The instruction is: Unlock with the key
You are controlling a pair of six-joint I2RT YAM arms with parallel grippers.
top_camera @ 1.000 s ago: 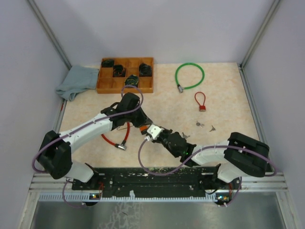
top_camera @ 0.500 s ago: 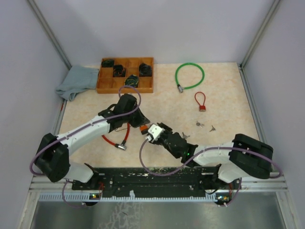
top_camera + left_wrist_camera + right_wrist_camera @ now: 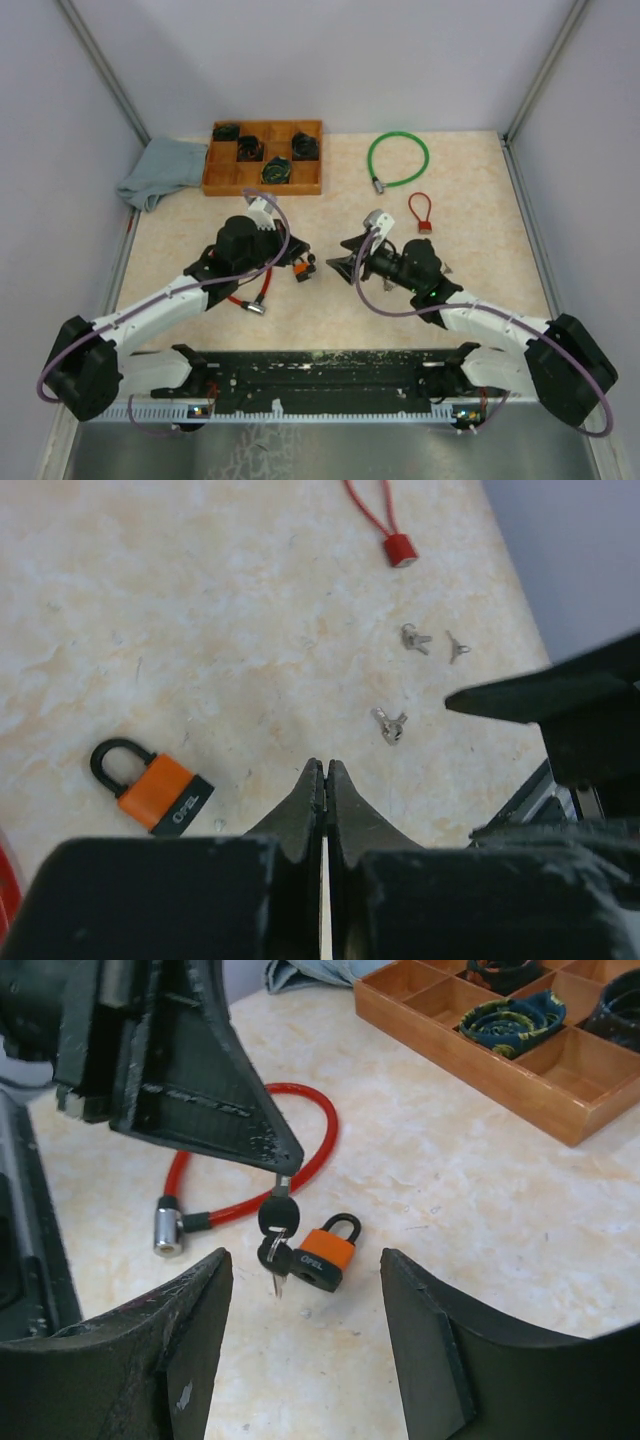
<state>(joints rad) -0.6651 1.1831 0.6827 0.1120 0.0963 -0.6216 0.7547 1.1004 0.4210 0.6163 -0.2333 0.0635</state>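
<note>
Two small keys (image 3: 278, 1218) dangle from my clenched left gripper (image 3: 323, 775) well above the orange padlock (image 3: 325, 1250) lying on the table (image 3: 470, 200), right gripper (image 3: 345, 257) spread empty; it looks light, rigid and slick, so I'd pinch its flat body.

The orange padlock (image 3: 325, 1248) lay flat on the table. The way to it from the right gripper (image 3: 343, 256), whose fingers stood wide apart, was free. On the other side the left gripper (image 3: 284, 1165) hung over it, and the black-headed keys (image 3: 276, 1230) pinched in its tip dangled well above the padlock. The red cable lock (image 3: 332, 1130) curved close behind. The wooden tray (image 3: 470, 1070) stood well apart.
</note>
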